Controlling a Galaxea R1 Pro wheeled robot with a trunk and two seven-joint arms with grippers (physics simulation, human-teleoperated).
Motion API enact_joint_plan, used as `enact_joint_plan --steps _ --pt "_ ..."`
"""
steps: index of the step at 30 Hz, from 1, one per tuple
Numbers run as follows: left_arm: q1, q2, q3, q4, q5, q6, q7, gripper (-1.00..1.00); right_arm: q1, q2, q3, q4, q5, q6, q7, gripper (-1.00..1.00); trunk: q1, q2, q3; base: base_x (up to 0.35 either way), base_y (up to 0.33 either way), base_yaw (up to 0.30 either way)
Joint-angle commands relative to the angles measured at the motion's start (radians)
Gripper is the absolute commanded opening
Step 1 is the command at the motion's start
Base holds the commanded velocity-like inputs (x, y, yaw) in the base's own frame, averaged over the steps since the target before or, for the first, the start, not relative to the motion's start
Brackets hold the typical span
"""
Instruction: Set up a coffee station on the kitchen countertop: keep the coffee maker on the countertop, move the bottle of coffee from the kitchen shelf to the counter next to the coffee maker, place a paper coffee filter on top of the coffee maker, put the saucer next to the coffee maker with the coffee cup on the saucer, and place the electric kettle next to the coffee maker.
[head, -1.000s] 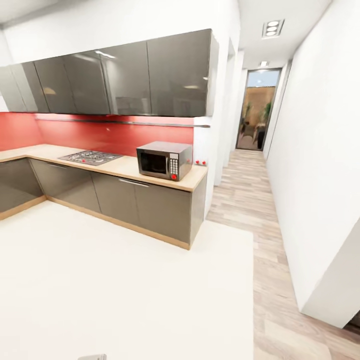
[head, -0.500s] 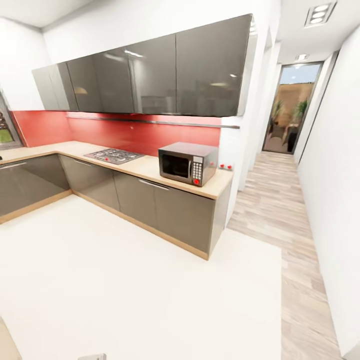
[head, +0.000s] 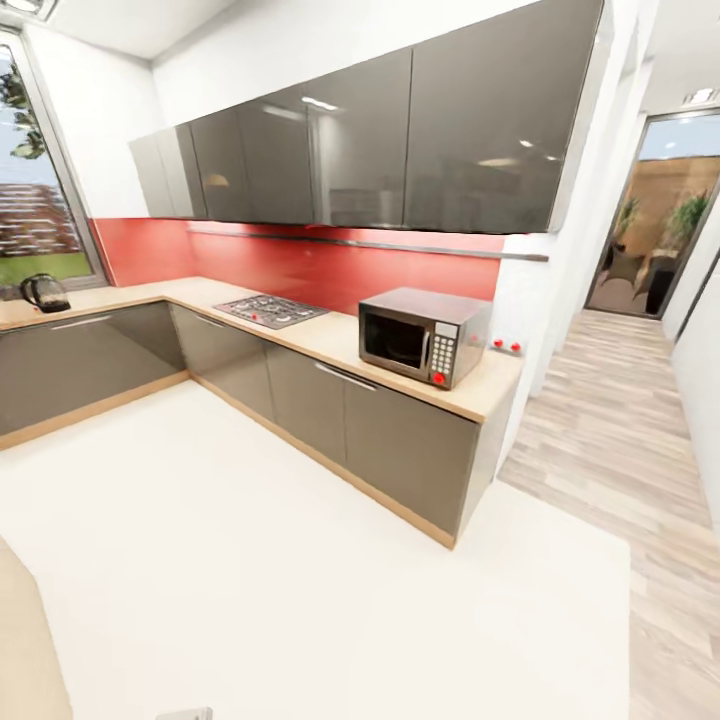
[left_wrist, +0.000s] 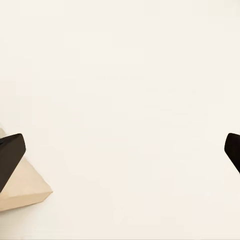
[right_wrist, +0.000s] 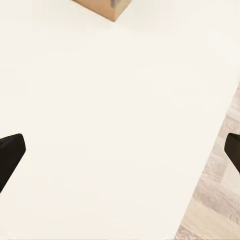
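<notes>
So the robot's looking across the kitchen and the electric kettle (head: 45, 292) is sitting on the countertop (head: 310, 335) by the window, well apart from the microwave (head: 422, 335). Left gripper (left_wrist: 120, 152) and right gripper (right_wrist: 120, 152) are both hanging over bare floor with fingers spread wide, holding nothing. Coffee maker isn't anywhere I can spot, so I'm guessing the risk is wasted driving, or the base clipping the cabinet corner (head: 480, 460) while swinging round.
</notes>
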Motion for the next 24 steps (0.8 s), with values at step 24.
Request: enact_joint_plan --steps 24 --pt "-0.001 0.000 0.002 0.003 -0.001 -0.004 0.001 1.00 0.000 0.000 -0.002 0.001 0.001 -0.003 0.001 1.00 0.001 -0.002 -0.013 0.339 -0.004 0.275"
